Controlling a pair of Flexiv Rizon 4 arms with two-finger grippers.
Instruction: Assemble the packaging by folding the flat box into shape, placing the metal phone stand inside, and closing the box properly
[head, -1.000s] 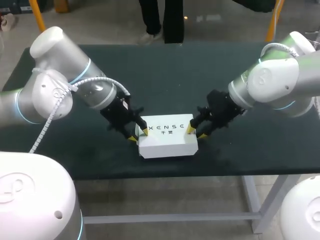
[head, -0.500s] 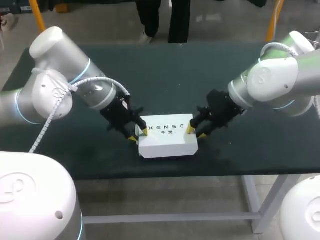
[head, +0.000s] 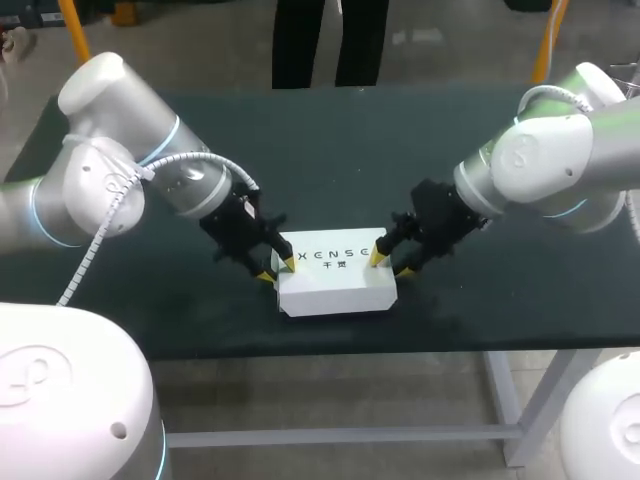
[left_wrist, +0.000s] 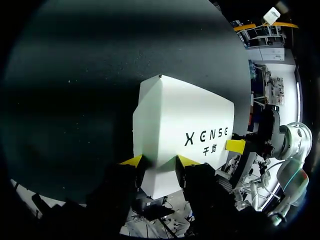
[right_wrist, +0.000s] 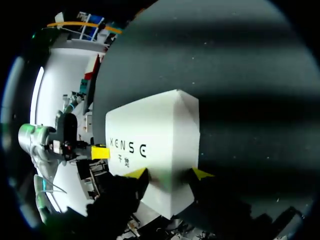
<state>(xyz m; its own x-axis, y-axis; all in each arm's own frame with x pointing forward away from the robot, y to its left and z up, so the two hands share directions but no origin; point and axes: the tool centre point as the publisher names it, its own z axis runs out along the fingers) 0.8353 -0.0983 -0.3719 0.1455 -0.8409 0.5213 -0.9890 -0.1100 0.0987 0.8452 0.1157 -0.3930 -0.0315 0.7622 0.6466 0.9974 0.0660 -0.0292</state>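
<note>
A white box (head: 335, 282) with dark print on its lid lies shut near the table's front edge. The phone stand is not visible in any view. My left gripper (head: 277, 269) is at the box's left end. In the left wrist view the left gripper (left_wrist: 160, 161) has both yellow tips pressed on the narrowed end of the box (left_wrist: 185, 125), shut on it. My right gripper (head: 390, 264) is at the box's right end. In the right wrist view the right gripper (right_wrist: 169, 174) stands open astride that end of the box (right_wrist: 155, 132), its tips a little off the sides.
The dark green table (head: 330, 150) is bare behind and beside the box. Its front edge (head: 330, 345) runs close in front of the box. A person stands beyond the far edge, not reaching over it.
The right gripper's fingers have spread apart at the box's right end. The left gripper and the box have stayed in place.
</note>
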